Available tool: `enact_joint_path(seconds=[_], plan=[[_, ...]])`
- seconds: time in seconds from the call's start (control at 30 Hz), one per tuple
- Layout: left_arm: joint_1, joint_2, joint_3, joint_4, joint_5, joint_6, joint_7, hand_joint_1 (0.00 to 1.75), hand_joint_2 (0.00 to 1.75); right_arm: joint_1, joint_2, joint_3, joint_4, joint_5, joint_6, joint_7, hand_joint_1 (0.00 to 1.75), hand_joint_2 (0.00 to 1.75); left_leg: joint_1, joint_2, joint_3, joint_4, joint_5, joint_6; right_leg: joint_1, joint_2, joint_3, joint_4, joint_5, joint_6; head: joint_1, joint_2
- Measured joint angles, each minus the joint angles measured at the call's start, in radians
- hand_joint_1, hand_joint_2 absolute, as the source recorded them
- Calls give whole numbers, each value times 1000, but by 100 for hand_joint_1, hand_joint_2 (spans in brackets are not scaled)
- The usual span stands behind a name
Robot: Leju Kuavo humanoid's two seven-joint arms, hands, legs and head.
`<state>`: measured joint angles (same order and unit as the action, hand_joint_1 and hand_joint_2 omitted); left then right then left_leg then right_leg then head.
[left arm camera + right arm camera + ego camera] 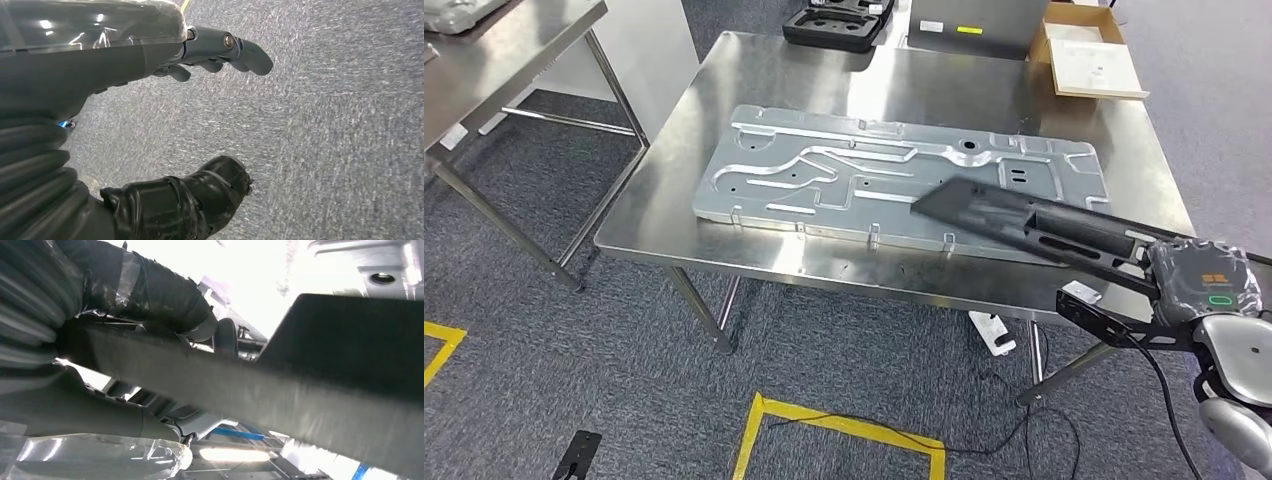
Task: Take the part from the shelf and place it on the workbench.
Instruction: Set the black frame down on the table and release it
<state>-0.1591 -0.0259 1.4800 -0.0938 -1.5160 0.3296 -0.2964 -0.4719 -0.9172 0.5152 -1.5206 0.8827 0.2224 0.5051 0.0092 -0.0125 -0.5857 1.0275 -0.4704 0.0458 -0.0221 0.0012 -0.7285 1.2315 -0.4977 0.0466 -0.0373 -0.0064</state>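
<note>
Workbench [724,90]: steel table carrying a large stamped metal panel [824,175] lying flat. No readable writing on it. A yellow label shows on the grey box [969,25] at the far edge, text too small to read; an open cardboard box [1089,60] sits beside it, and a black tray [839,25] lies to the other side.

Part [1034,225]: long black piece, held by the right hand [1199,285] at its near end. Its long axis runs from the hand up and toward the table's middle, the wider flat end pointing over the metal panel. Whether that end touches the panel cannot be told. Right wrist view: thumb and fingers wrap the part [310,390].

Left hand [200,125]: hangs over grey carpet [340,125], fingers apart, holding nothing.
</note>
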Motion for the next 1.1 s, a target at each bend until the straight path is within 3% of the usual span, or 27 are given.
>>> enact_joint_path(seconds=[0.03, 0.1, 0.27, 0.33, 0.4, 0.43, 0.47, 0.53, 0.6, 0.73, 0.8, 0.9, 0.93, 0.97, 1.0, 1.07, 1.1], plan=[[0, -1, 0, 0, 0, 0, 0, 0, 175, 4, -3, -2, 2, 0, 0, 0, 175, 175, 0, -1, 5, 3, -8, -4, -2, 0, 26, -64, 35, 0, 0, 0], [-1, -2, 0, 0, -1, 0, 0, 0, 175, 10, -8, -10, 6, 0, -1, 0, 175, 175, -4, -3, 10, 10, -21, -14, 1, 1, 69, -162, 72, -6, 0, 0], [-3, -4, 0, 0, -1, 0, 0, 0, 175, 13, -14, -23, 12, 5, -3, 0, 175, 175, -6, -1, 7, 30, -46, -39, -1, 2, 92, -189, 62, -35, -3, 0], [-5, -5, 0, 0, -2, 0, -2, 0, 175, 10, -14, -23, 12, 17, -4, -1, 175, 175, -4, 4, -39, 125, -86, -49, -2, -1, 104, -191, 55, -46, -6, 0], [-6, -6, 0, 0, -2, 0, -5, 0, 175, 5, -12, -23, 13, 37, -16, -2, 175, 175, -4, 5, -121, 256, -125, -52, -1, -3, 112, -192, 47, -51, -8, 0], [-5, -7, 0, 0, -2, 0, -6, 0, 175, 3, -10, -23, 14, 46, -28, -2, 175, 175, -4, 5, -150, 291, -122, -51, 1, -3, 117, -191, 42, -51, -8, 0], [-4, -8, 0, 0, -3, 0, -6, 0, 175, 3, -8, -23, 14, 56, -45, -3, 175, 175, -4, 5, -159, 287, -99, -48, 2, -3, 124, -191, 37, -52, -8, 0], [-5, -9, 0, 0, -7, 0, -7, 0, 175, 4, -4, -24, 15, 73, -88, -4, 175, 175, -7, 5, -124, 172, -9, -37, 4, -2, 141, -192, 25, -50, -8, 0], [-9, -10, 0, 0, -12, 1, -9, 0, 175, 4, 2, -28, 14, 90, -123, -6, 175, 175, -14, 5, -73, 54, 42, -23, 9, -2, 152, -193, 15, -44, -6, 0], [-12, -13, 1, 0, -17, 3, -9, 0, 175, 14, 10, -37, 14, 110, -134, -10, 175, 175, -15, 5, -44, 0, 36, -11, 9, -3, 161, -206, 10, -23, -6, 0], [-11, -14, 1, 0, -19, 3, -8, 0, 175, 23, 11, -42, 16, 112, -134, -9, 175, 175, -8, 4, -27, -18, 36, -2, 9, -3, 147, -173, -10, -15, -3, 0], [-10, -17, 1, 0, -20, 3, -7, 0, 175, 44, 14, -52, 27, 112, -146, -5, 175, 175, -7, 3, -10, -25, 28, 8, 6, -2, 43, 0, -69, -7, 0, 0], [-10, -18, 2, 0, -20, 3, -7, 0, 175, 54, 17, -57, 32, 112, -151, -4, 175, 175, -8, 3, -6, -25, 23, 9, 5, -2, 8, 48, -74, -5, 0, 0], [-8, -19, 3, 0, -20, 3, -7, 0, 175, 64, 19, -63, 39, 111, -156, -4, 175, 175, -8, 2, 1, -24, 16, 9, 4, -2, -14, 66, -61, -4, 0, 0], [-6, -21, 4, 0, -20, 3, -6, 0, 175, 71, 21, -67, 45, 110, -159, -3, 175, 175, -8, 1, 9, -22, 9, 8, 2, -2, -14, 43, -28, -3, 0, 0], [-4, -22, 10, 0, -20, 3, -6, 0, 175, 79, 23, -75, 56, 110, -161, -3, 175, 175, -9, 0, 26, -17, -10, 2, 1, -3, 30, -80, 58, -5, 0, 0], [-5, -23, 12, 0, -20, 3, -6, 0, 175, 81, 24, -79, 59, 109, -162, -3, 175, 175, -11, -1, 31, -11, -19, -3, 2, -3, 55, -140, 83, -7, 0, 0]])
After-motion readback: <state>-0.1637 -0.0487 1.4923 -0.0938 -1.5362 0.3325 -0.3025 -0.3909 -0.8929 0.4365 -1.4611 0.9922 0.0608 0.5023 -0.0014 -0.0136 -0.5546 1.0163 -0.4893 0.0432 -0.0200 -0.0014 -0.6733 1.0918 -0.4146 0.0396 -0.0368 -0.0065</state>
